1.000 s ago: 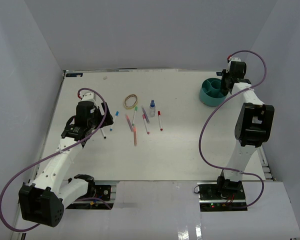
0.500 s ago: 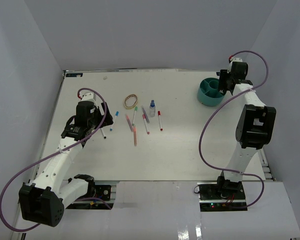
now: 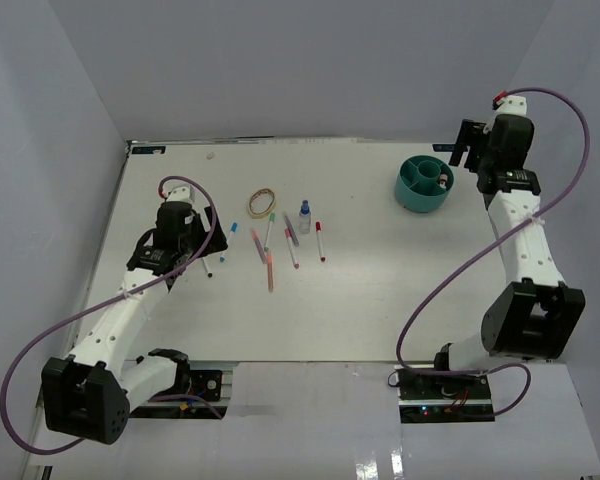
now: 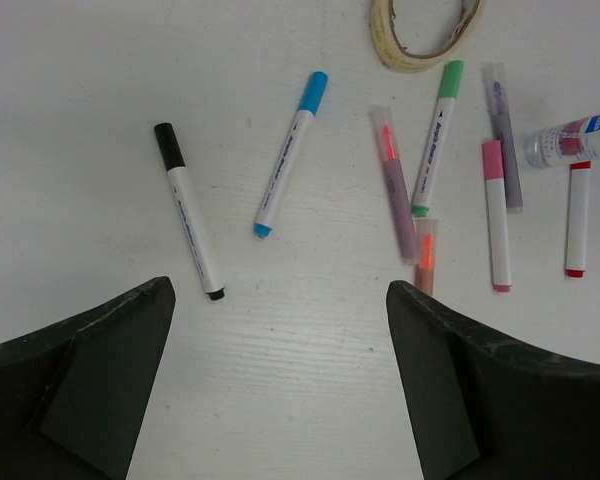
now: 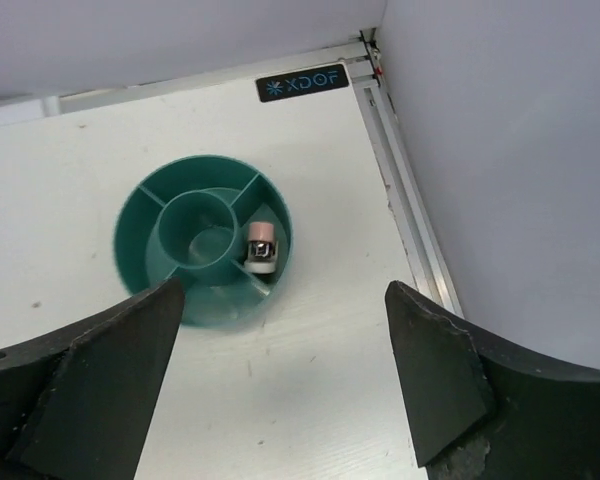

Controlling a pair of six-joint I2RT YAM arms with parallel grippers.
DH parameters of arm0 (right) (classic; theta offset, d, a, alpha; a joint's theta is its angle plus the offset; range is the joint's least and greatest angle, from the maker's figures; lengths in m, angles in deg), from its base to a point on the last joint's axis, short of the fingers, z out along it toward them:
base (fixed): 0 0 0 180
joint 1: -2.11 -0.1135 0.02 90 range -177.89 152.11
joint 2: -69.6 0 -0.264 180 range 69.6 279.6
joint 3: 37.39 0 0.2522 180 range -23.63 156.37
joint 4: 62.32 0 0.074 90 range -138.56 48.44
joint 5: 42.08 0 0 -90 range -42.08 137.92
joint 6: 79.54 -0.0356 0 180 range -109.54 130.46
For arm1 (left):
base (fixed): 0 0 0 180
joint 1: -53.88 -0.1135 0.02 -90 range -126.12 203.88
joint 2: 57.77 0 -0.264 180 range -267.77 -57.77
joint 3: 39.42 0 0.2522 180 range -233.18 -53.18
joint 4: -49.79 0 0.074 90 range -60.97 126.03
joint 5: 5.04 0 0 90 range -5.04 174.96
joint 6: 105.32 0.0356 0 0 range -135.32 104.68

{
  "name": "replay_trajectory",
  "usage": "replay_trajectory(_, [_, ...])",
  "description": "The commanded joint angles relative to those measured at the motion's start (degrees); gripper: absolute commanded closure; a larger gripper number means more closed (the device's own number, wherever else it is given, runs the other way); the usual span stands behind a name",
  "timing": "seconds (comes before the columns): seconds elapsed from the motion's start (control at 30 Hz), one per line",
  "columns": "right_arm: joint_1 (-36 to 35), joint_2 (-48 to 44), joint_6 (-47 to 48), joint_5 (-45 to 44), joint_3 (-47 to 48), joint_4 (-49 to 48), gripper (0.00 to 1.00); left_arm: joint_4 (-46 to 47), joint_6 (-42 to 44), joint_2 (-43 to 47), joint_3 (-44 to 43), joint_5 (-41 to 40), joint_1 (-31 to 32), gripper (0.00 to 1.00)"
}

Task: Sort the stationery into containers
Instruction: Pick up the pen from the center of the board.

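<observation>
Figure: sorting in progress, near edge to far wall. The left gripper (image 4: 280,300) hung low over the loose stationery with its jaws spread to their widest and nothing between them, placed much as it was a second earlier. Just below it lay a black pen (image 4: 188,210) and a blue pen (image 4: 287,155). Beyond these, in a loose cluster, were a green pen (image 4: 437,135), a pink pen (image 4: 495,215), a red pen (image 4: 577,218), the bottle (image 4: 575,138) standing upright, and the band (image 4: 412,62); none touched the gripper. At the far right stood the organiser (image 5: 215,305). The right gripper (image 5: 285,300), which a second earlier had been down at the organiser's rim with its jaws much closer together, had drawn up and back towards the corner. Its jaws now stood wide and held nothing. A small pale piece (image 5: 262,247) lay in an outer compartment on the side nearest the rail (image 5: 400,190); what it was could not be told for certain. The change probably marks one item delivered, with most of the sorting still to do. The table (image 3: 380,290) was matt white, and a dark label (image 5: 302,83) sat at its far edge. Plain pale walls (image 3: 280,70) closed it in at the back and on both sides.
</observation>
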Motion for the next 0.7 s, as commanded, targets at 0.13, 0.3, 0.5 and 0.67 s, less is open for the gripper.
replay_trajectory(0.13, [-4.0, -20.2, -9.0, 10.5, -15.9, -0.2, 0.09, -2.6, -3.9, -4.5, 0.1, -3.2, -0.2, 0.02])
replay_trajectory(0.3, [-7.8, -29.9, -11.4, 16.9, -28.3, -6.1, 0.09, -4.3, -7.0, -8.7, 0.3, -6.0, -0.3, 0.02])
replay_trajectory(0.5, [-10.0, -34.3, -12.8, 20.4, -34.6, -9.5, 0.09, -4.3, -7.8, -17.1, -0.9, -7.7, -1.6, 0.06])
replay_trajectory(0.67, [-11.8, -34.6, -12.7, 20.2, -34.8, -9.7, 0.09, -2.9, -8.0, -22.6, -1.7, -7.5, -3.0, 0.14])
